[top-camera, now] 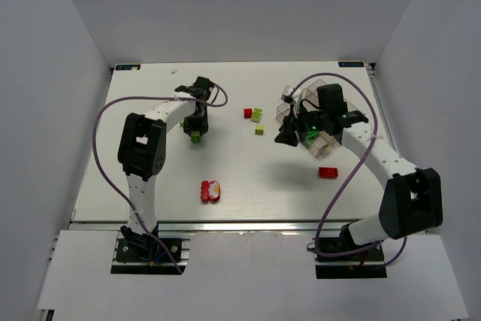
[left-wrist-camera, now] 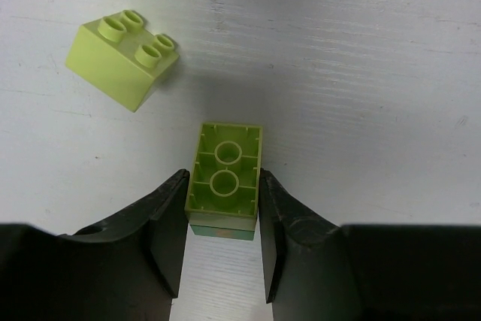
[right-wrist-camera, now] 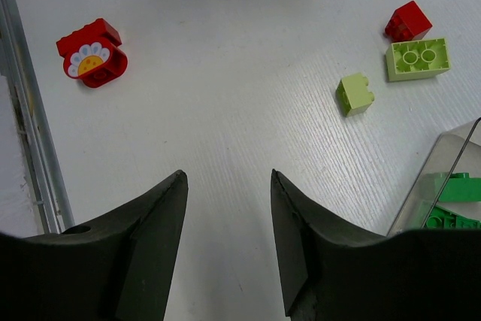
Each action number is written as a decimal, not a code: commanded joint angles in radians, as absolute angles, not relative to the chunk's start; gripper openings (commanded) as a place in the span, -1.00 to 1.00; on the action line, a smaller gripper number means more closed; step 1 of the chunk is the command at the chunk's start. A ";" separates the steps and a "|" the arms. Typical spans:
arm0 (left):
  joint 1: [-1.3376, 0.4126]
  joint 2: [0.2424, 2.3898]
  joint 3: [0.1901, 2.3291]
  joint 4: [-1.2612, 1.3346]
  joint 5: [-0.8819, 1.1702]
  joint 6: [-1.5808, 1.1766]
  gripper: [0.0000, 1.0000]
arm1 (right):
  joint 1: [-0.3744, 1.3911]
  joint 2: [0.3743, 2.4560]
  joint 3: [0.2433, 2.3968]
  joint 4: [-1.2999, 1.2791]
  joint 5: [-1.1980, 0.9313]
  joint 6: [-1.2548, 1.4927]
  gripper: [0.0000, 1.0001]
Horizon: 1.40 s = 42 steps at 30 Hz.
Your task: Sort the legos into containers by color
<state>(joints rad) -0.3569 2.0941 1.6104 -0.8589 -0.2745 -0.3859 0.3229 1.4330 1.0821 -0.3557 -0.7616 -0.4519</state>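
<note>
Grip check, left side: left gripper (left-wrist-camera: 223,208) pinched on pale yellow-green brick (left-wrist-camera: 225,163), pads flush against both long sides, hollow underside facing up. Sensible hold: flat walls across the narrow width, no studs in the way, little room to twist. Cannot tell whether lifted or resting on table (left-wrist-camera: 361,73). Second pale brick (left-wrist-camera: 120,62) just beyond, studs up, apart from the jaws, so no snag likely. Left arm reached forward to mid-table, wrist bent down, fingers pointing steeply at the surface. Right gripper (right-wrist-camera: 227,186) spread apart, nothing between the fingers, hanging over bare table just beside clear tray (right-wrist-camera: 440,186); right arm bowed outward, wrist turned in toward the tray's left side. Green bricks (right-wrist-camera: 451,201) in one compartment there; other compartments not readable. Loose on the table: red flower brick (right-wrist-camera: 94,62) toward the front edge, plain red brick (top-camera: 328,172) near the tray, then small red brick (right-wrist-camera: 408,22), upturned pale brick (right-wrist-camera: 418,59) and small pale cube (right-wrist-camera: 355,94) clustered mid-table. Probably mid-pick; next likely a lift and a long carry across to the tray, well apart from here.
</note>
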 commanded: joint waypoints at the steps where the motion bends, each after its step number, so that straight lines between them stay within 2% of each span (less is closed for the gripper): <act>1: -0.351 2.051 1.635 -0.853 -0.261 -0.390 -0.26 | 0.324 1.397 1.077 -0.327 -0.772 -0.449 0.08; 5: -0.350 2.030 1.676 -0.850 -0.238 -0.394 -0.39 | 0.324 1.397 1.077 -0.330 -0.776 -0.448 0.08; 8: -0.345 1.994 1.686 -0.813 -0.146 -0.419 -0.51 | 0.322 1.396 1.081 -0.339 -0.787 -0.453 0.09; 11: -0.342 1.912 1.614 -0.675 0.067 -0.487 -0.59 | 0.324 1.393 1.095 -0.350 -0.827 -0.436 0.27; 12: -0.341 1.855 1.579 -0.625 0.127 -0.517 -0.61 | 0.324 1.396 1.100 -0.342 -0.866 -0.407 0.39; 13: -0.341 1.827 1.539 -0.559 0.253 -0.550 -0.64 | 0.325 1.399 1.104 -0.328 -0.891 -0.305 0.45; 15: -0.341 1.770 1.406 -0.344 0.357 -0.671 -0.67 | 0.322 1.408 1.097 -0.220 -0.976 -0.136 0.54; 16: -0.341 1.717 1.355 -0.254 0.442 -0.725 -0.69 | 0.324 1.413 1.086 -0.163 -1.012 0.075 0.57; 19: -0.345 1.633 1.189 0.156 0.529 -0.929 -0.69 | 0.327 1.420 0.988 0.185 -1.089 0.416 0.65; 20: -0.347 1.620 1.162 0.222 0.541 -1.004 -0.69 | 0.328 1.437 0.977 0.295 -1.095 0.565 0.66; 26: -0.380 1.606 1.068 0.601 0.620 -1.202 -0.70 | 0.334 1.546 1.072 0.406 -1.146 0.750 0.68; 31: -0.419 1.617 1.074 0.678 0.624 -1.232 -0.70 | 0.342 1.604 1.124 0.517 -1.151 0.868 0.71; 42: -0.451 1.638 1.074 0.712 0.644 -1.261 -0.70 | 0.344 1.647 1.178 0.542 -1.129 0.874 0.68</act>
